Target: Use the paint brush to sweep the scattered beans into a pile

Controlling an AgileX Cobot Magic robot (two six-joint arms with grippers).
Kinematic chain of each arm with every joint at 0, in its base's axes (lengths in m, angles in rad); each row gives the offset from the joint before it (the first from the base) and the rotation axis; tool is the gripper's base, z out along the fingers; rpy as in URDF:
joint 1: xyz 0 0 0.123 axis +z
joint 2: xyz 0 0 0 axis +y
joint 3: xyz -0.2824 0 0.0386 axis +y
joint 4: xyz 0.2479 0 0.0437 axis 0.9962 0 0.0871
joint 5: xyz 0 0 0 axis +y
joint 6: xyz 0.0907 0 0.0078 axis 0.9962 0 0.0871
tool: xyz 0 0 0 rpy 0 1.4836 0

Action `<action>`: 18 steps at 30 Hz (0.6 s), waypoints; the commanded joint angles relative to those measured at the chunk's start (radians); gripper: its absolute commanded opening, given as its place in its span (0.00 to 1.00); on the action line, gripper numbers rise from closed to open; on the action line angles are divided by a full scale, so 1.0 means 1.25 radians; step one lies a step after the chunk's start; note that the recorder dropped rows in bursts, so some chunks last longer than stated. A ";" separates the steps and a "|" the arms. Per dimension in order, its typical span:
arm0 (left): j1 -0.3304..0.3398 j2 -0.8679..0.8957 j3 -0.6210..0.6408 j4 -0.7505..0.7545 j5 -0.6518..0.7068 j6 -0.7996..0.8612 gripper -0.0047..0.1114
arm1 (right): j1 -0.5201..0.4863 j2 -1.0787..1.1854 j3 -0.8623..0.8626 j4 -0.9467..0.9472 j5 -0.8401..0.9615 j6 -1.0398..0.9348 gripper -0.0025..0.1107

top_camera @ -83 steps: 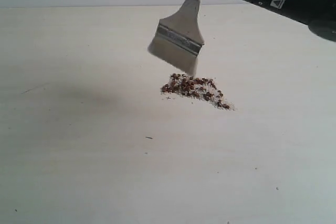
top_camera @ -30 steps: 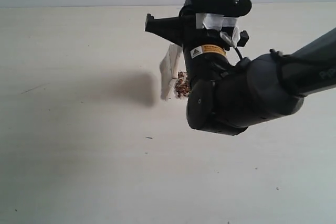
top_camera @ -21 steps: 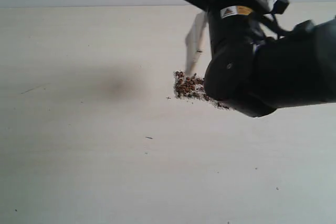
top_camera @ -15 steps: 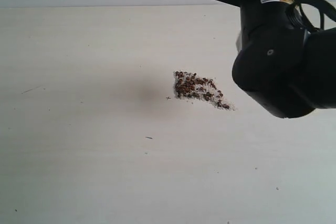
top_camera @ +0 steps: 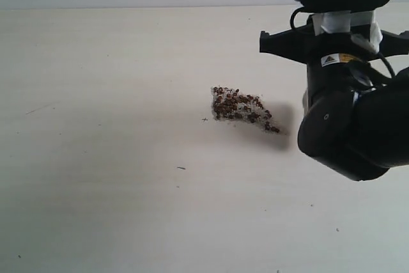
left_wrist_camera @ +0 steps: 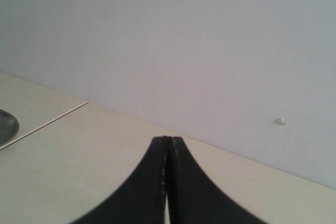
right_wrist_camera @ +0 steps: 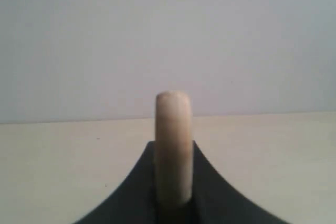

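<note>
Pile [top_camera: 241,109]: we've got it sitting about mid-table, a touch right of centre and somewhat closer to the far edge than the near one. It is one compact wedge, broad at its left end and thinning to a tail that points at the right edge.
Beans [top_camera: 225,103]: dark reddish-brown and packed tight, with whitish grains [top_camera: 263,119] showing along the tail.
Strays: we spot a few dark specks [top_camera: 181,168] out on the bare table [top_camera: 96,196], toward the near edge.
Paint brush [right_wrist_camera: 173,121]: in the right wrist view we see only the rounded end of the wooden handle, edge-on. Bristles and ferrule are out of sight in every view.
Right gripper [right_wrist_camera: 173,153]: clenched on that handle, a black jaw on either side.
Right arm [top_camera: 348,116]: hanging beside the pile, over toward the right edge, its shadow brushing the tail.
Left gripper [left_wrist_camera: 168,148]: jaws pressed together on nothing, facing a plain wall [left_wrist_camera: 210,40].
</note>
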State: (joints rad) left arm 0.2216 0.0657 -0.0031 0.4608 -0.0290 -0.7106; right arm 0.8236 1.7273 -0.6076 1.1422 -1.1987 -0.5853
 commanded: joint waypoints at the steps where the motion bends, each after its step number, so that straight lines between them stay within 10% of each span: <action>1: -0.001 -0.004 0.002 0.000 -0.004 0.002 0.04 | -0.004 0.048 -0.001 -0.076 0.011 0.113 0.02; 18: -0.001 -0.004 0.002 0.000 -0.004 0.002 0.04 | -0.004 0.173 -0.123 -0.143 0.047 0.192 0.02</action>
State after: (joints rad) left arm 0.2216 0.0657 -0.0031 0.4608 -0.0290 -0.7106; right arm 0.8236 1.9275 -0.7368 0.9835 -1.1671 -0.3622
